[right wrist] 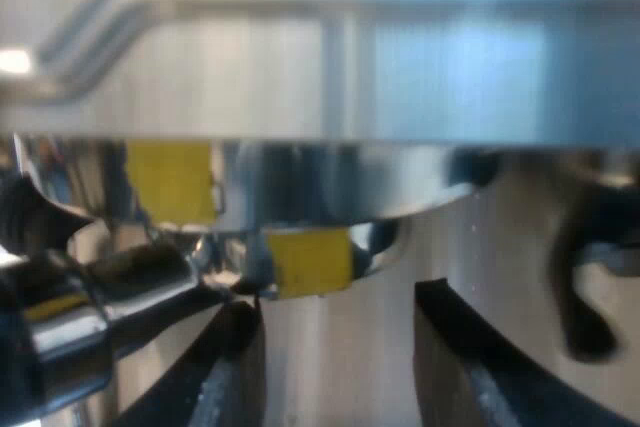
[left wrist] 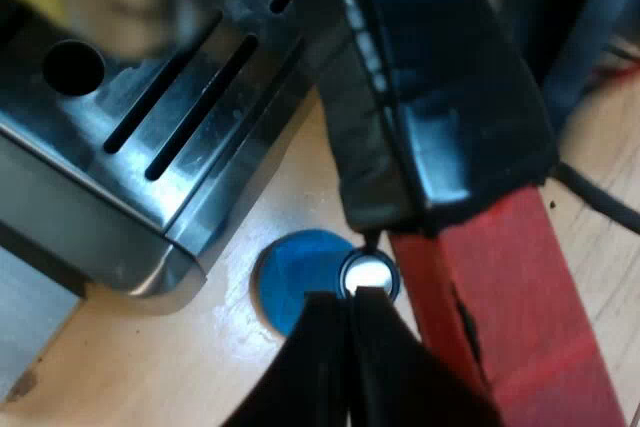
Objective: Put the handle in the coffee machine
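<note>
Left tool [left wrist: 350, 299] looks pinched shut on nothing, just beside the handle [left wrist: 460, 177] and its red end, above the blue tamper [left wrist: 295, 287]. Right tool [right wrist: 335, 297] gapes empty at the machine [right wrist: 350, 77]. I'd guess the handle's stiff and front-heavy, so grab the dark grip.

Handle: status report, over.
Left fingers shut, above blue tamper. Right fingers open, facing machine's front. Handle with red end beside left fingers; seating can't tell.

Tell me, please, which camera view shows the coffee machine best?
The right wrist view: the machine stands close ahead of the open right gripper, its round metal head marked with yellow tape. The left wrist view catches its slotted drip tray, beside the blue tamper.
</note>
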